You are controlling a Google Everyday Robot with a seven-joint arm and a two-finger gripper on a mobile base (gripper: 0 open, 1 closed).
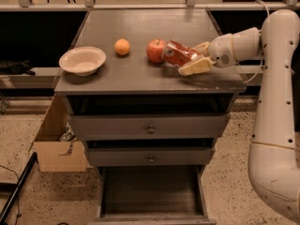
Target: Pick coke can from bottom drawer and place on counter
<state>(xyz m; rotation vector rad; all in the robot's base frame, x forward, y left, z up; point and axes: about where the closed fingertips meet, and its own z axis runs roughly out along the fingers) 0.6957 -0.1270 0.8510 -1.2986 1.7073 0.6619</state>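
Observation:
The coke can, red with white lettering, lies on its side on the counter, touching the red apple to its left. My gripper reaches in from the right, its pale fingers on either side of the can's right end. The bottom drawer is pulled out below the cabinet, its dark floor bare.
A white bowl sits at the counter's left and an orange behind it to the right. Two shallower drawers with round knobs are slightly out. A cardboard box stands on the floor left of the cabinet.

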